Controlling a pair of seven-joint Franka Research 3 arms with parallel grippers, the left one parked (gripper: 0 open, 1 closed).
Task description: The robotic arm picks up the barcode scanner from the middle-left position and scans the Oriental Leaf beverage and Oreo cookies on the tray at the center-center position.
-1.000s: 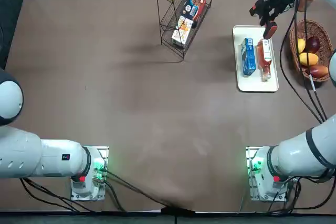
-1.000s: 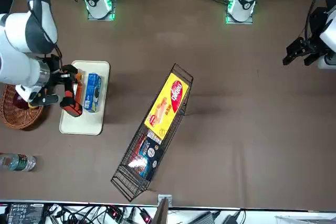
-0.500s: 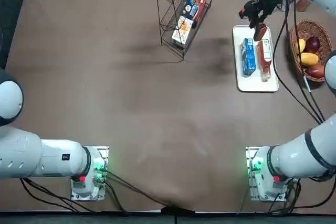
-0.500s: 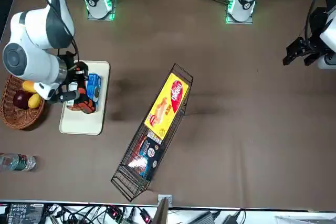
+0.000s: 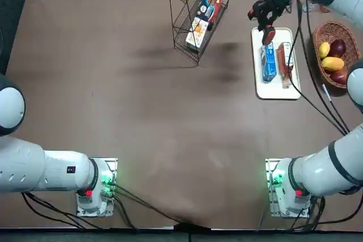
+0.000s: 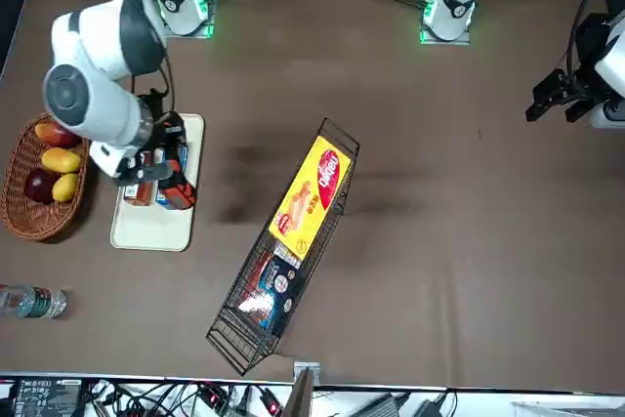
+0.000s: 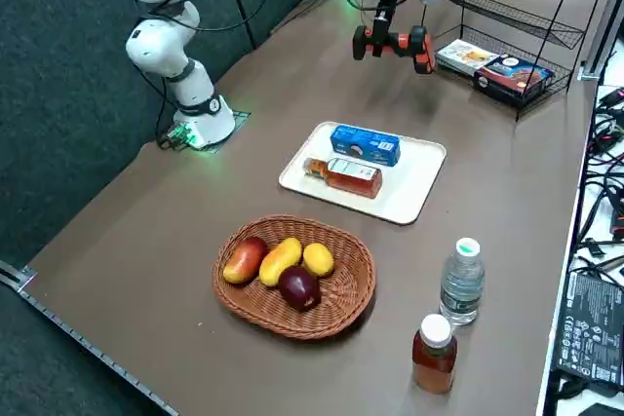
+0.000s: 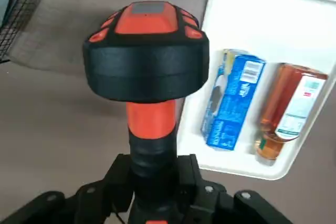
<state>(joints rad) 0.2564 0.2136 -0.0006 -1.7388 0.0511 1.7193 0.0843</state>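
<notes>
Right claw [image 8: 158, 184] is shut on the barcode scanner [image 8: 149, 51], fingers clamped round the black handle, scanner head sticking out past them. Claw and scanner are up off the desk [image 7: 234, 299], near the tray's far-left corner. Tray [image 7: 424, 170] sits flat on the desk, carrying both items. Oreo cookies [image 7: 366, 144]: blue packet, lying on the tray's left part. Oriental Leaf beverage [image 7: 353, 176]: on its side in the tray, right of the packet, roughly parallel, small gap between, neck end pointing toward the robot's base side. Scanner isn't touching either one. Wicker basket [image 7: 283, 320] with fruit is just right of the tray. Wire rack [image 6: 234, 334] with boxes is off the tray's far-left side. Clear bottle [image 7: 462, 283] and brown bottle [image 7: 434, 356] stand upright, beyond the tray to the far right.
</notes>
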